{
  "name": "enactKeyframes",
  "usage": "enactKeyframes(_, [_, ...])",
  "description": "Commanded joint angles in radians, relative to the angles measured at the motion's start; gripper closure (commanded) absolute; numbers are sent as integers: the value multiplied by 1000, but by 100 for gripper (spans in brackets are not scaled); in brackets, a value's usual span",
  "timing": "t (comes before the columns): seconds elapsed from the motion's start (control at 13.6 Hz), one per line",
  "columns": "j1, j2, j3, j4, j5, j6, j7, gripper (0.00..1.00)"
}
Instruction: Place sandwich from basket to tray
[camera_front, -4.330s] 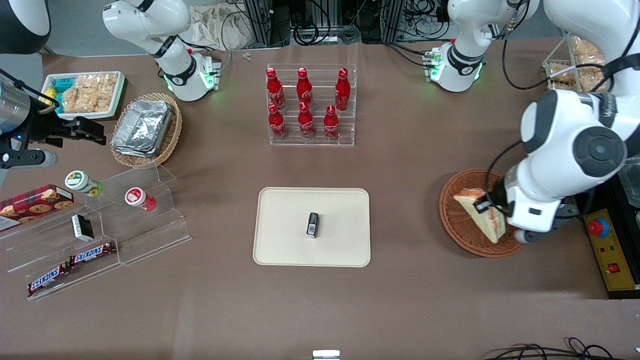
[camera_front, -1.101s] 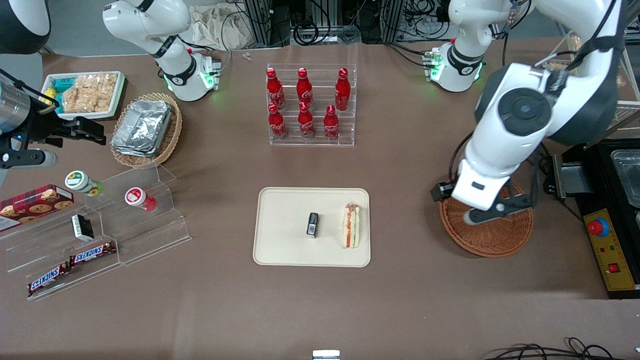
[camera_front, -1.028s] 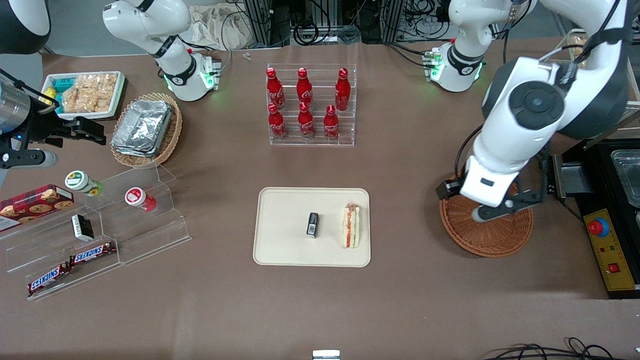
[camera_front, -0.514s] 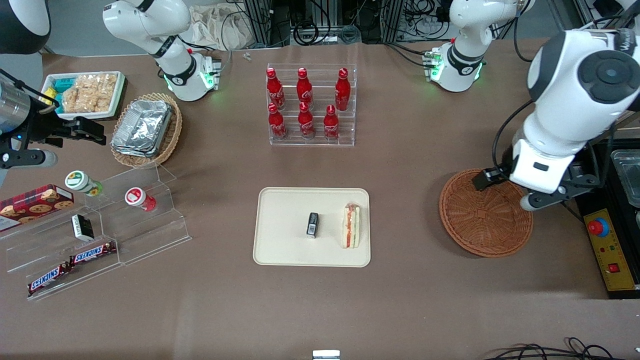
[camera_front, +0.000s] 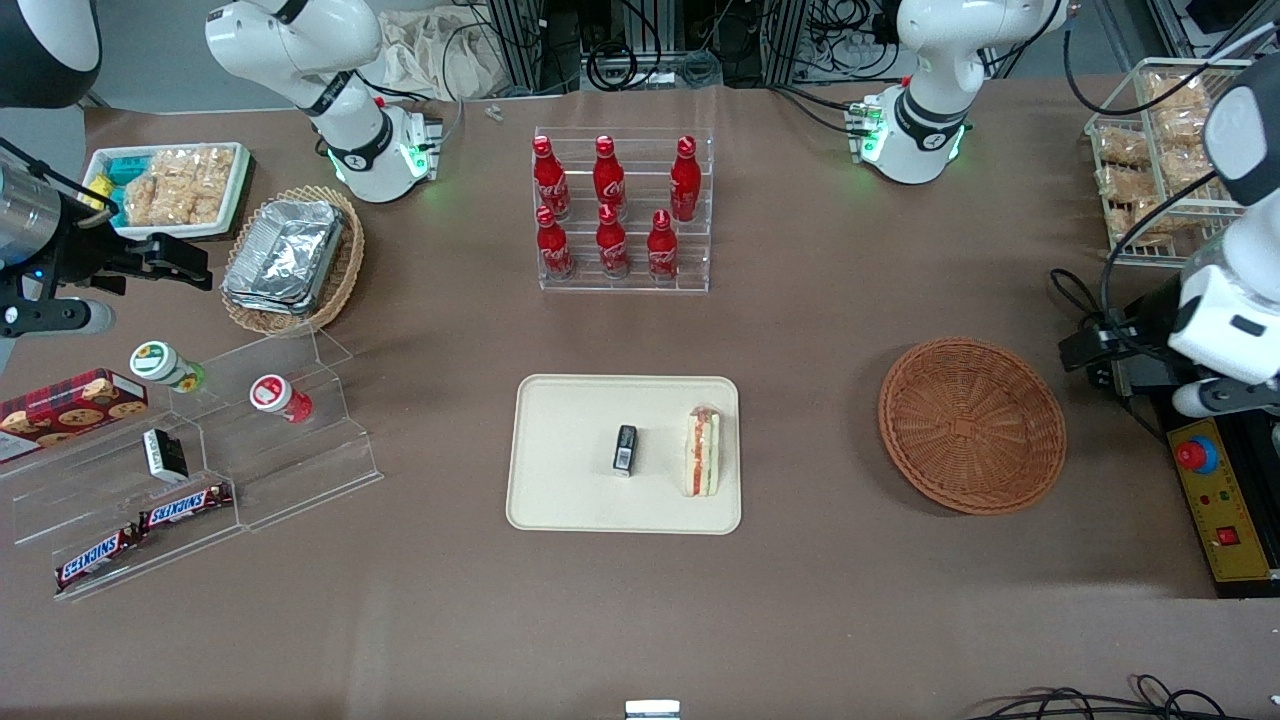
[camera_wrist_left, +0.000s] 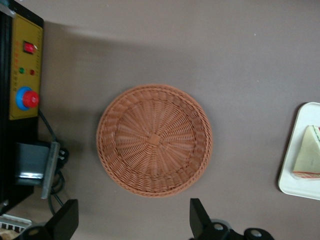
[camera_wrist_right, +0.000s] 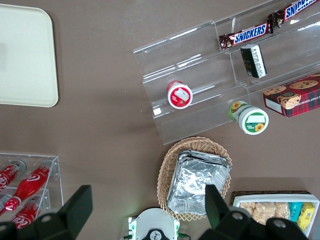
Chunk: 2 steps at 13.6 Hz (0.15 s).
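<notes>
**Sandwich on tray, gripper clear and empty**

The sandwich (camera_front: 702, 453) lay on the tray (camera_front: 570, 490), close to the rim at the working arm's end, w/ a small black packet (camera_front: 625, 448) beside it nearer the tray's middle. It stood on edge, long axis running toward and away from the front camera, parallel to the tray's short side. Pale bread faces outward; orange-red and green filling stripes showed along the upper edge, red tip at the end farther from the camera. In the wrist view, the sandwich (camera_wrist_left: 308, 158) appeared as a cream wedge w/ a thin red-green edge, sitting inside the tray's rounded corner (camera_wrist_left: 290, 185).

The basket (camera_front: 971, 425) held nothing; bare weave showed to its centre in the wrist view (camera_wrist_left: 154, 139).

The gripper (camera_front: 1135, 347) hung high near the working arm's end of the table, over the black equipment beside the basket, fingers (camera_wrist_left: 199, 218) spread wide w/ nothing between them. From there the sandwich lay well apart, past the basket toward the table's middle.

Judgement: placement looked done; no further approach to the sandwich seemed needed, only parking.
</notes>
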Motion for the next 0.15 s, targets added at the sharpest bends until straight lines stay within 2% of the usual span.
enactKeyframes(0.0, [-36, 5, 22, 34, -16, -17, 16, 0])
enactKeyframes(0.07, [-37, 5, 22, 34, -14, -17, 16, 0])
